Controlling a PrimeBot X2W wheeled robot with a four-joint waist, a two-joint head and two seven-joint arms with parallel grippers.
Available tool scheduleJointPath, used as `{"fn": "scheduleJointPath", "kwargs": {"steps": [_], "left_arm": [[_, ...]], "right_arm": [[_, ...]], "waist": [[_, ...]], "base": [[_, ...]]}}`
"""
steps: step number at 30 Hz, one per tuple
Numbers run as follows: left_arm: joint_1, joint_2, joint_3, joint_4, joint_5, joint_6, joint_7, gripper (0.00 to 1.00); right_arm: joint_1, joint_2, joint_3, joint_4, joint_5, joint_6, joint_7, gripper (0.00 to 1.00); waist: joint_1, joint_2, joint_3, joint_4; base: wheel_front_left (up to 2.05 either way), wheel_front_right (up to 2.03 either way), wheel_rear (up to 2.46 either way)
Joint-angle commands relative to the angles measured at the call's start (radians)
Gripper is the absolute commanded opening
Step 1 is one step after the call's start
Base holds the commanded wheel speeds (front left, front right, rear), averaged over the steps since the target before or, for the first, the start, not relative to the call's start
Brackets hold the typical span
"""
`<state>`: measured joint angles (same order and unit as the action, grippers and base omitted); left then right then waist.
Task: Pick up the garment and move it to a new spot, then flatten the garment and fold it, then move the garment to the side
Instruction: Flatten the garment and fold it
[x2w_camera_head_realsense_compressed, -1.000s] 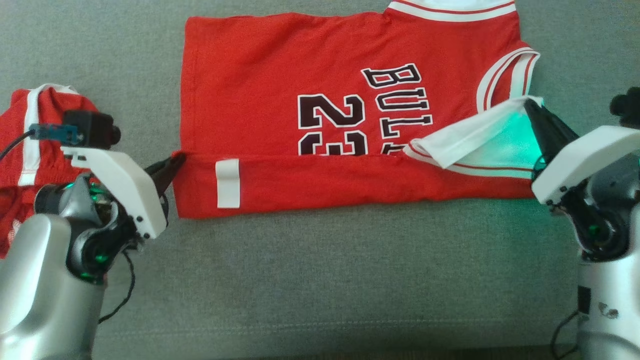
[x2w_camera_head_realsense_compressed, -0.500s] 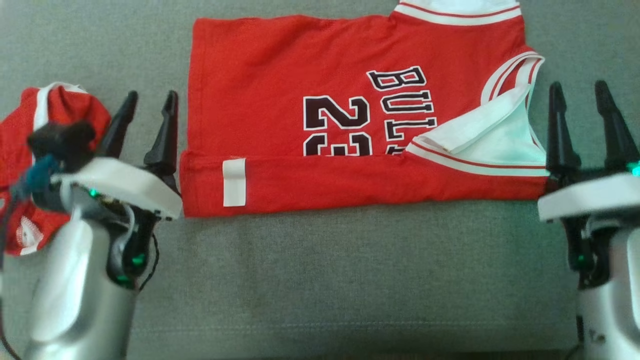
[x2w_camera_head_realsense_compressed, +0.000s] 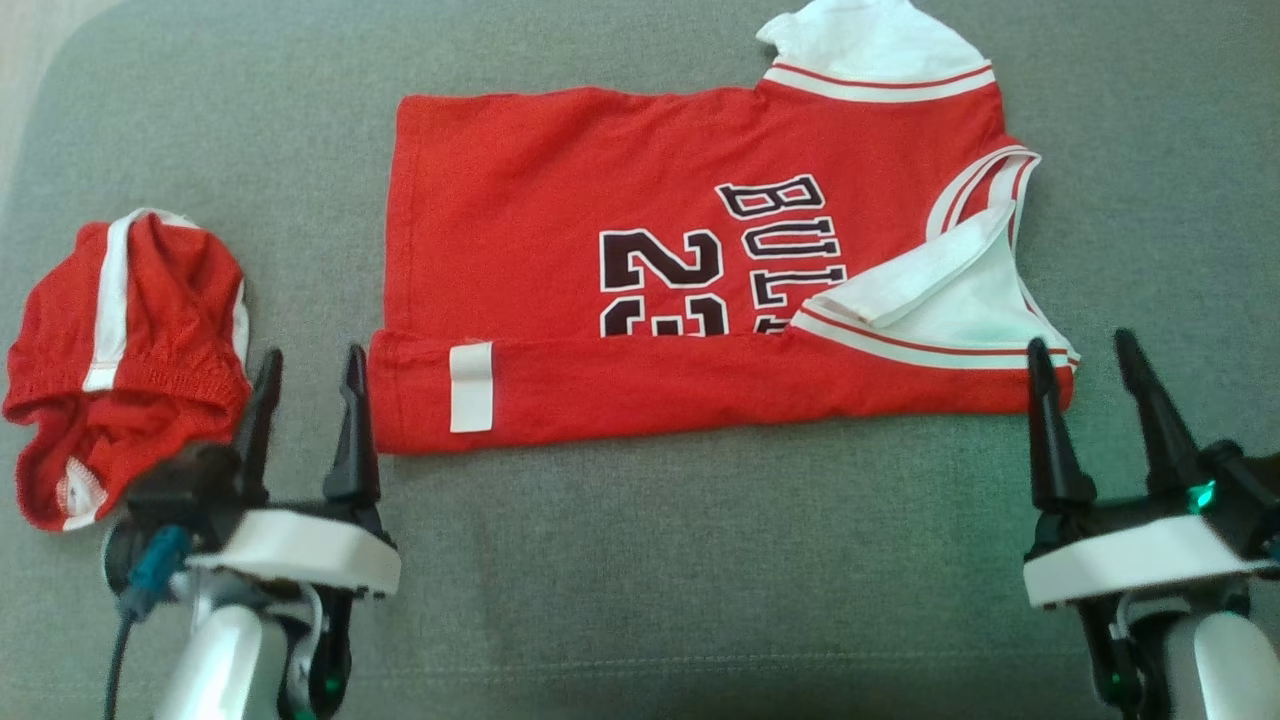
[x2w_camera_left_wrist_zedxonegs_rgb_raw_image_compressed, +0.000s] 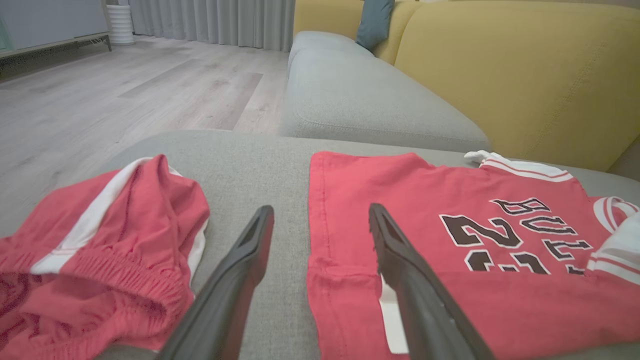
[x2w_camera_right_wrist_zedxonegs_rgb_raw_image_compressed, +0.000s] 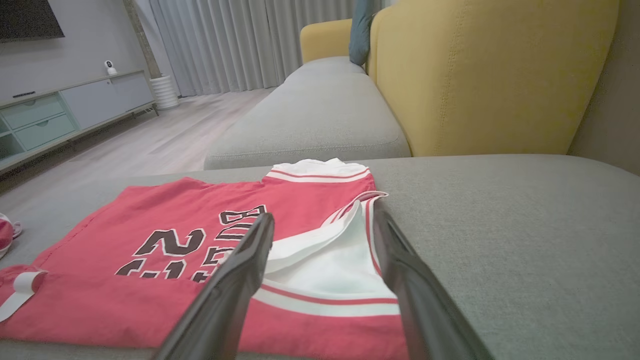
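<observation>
Closest to me, the left gripper (x2w_camera_head_realsense_compressed: 312, 352) hangs with its two dark fingers spread wide and nothing between them, just beside the jersey's (x2w_camera_head_realsense_compressed: 560, 200) near hem corner. The right gripper (x2w_camera_head_realsense_compressed: 1082, 342) is likewise splayed and empty at the jersey's near collar-end corner. One of its fingers stands over that corner, and I cannot tell whether it touches the cloth.

The jersey itself lies flat on the grey cushion (x2w_camera_head_realsense_compressed: 650, 560). Its near long edge is folded up over the front in a strip that cuts off the lower half of the "23" and the lettering. A white label (x2w_camera_head_realsense_compressed: 471, 386) sits on that strip toward the hem end. At the collar end, white lining is turned out in a loose flap.

Off the jersey's hem end, apart from it, a pair of red shorts (x2w_camera_head_realsense_compressed: 150, 330) with white stripes lies crumpled.

Beyond the jersey rises a yellow sofa back (x2w_camera_right_wrist_zedxonegs_rgb_raw_image_compressed: 475, 75) with a teal pillow (x2w_camera_left_wrist_zedxonegs_rgb_raw_image_compressed: 374, 22), and past that, grey curtains (x2w_camera_right_wrist_zedxonegs_rgb_raw_image_compressed: 225, 45).
</observation>
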<state>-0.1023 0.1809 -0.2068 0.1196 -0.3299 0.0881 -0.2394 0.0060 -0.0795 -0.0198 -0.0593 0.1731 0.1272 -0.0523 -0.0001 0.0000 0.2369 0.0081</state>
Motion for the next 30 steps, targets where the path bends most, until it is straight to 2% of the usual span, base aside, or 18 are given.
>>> {"fn": "scheduleJointPath", "kwargs": {"steps": [1, 8, 12, 21, 25, 30], "left_arm": [[-0.010, 0.007, 0.034, -0.026, 0.009, 0.004, -0.011, 1.00], [0.010, -0.004, 0.027, -0.010, 0.016, -0.004, -0.019, 1.00], [-0.003, -0.004, 0.013, 0.016, 0.014, -0.023, -0.017, 1.00], [-0.056, -0.018, -0.011, 0.161, -0.060, -0.093, 0.070, 1.00], [-0.086, -0.019, -0.006, 0.228, -0.095, -0.110, 0.113, 1.00], [-0.112, -0.020, -0.009, 0.269, -0.132, -0.134, 0.170, 1.00]], "right_arm": [[-0.002, -0.005, 0.024, -0.044, -0.004, 0.003, 0.005, 1.00], [0.019, 0.000, 0.019, -0.054, 0.000, 0.003, 0.017, 1.00], [0.011, -0.005, 0.014, -0.045, 0.003, 0.003, 0.032, 1.00], [-0.046, -0.059, -0.002, 0.082, 0.046, 0.003, 0.109, 1.00], [-0.094, -0.080, -0.013, 0.151, 0.066, 0.003, 0.159, 1.00], [-0.139, -0.079, -0.032, 0.193, 0.073, 0.003, 0.222, 1.00]], "waist": [[0.0001, 0.0000, -0.008, -0.002], [0.0001, 0.0000, -0.022, -0.004], [0.0001, 0.0000, -0.017, -0.004], [0.0001, 0.0000, 0.032, -0.006], [0.0001, 0.0000, 0.060, -0.005], [0.0001, 0.0000, 0.082, 0.001]], "base": [[0.00, 0.00, 0.00], [0.00, 0.00, 0.00], [0.00, 0.00, 0.00], [0.00, 0.00, 0.00], [0.00, 0.00, 0.00], [0.00, 0.00, 0.00]]}}
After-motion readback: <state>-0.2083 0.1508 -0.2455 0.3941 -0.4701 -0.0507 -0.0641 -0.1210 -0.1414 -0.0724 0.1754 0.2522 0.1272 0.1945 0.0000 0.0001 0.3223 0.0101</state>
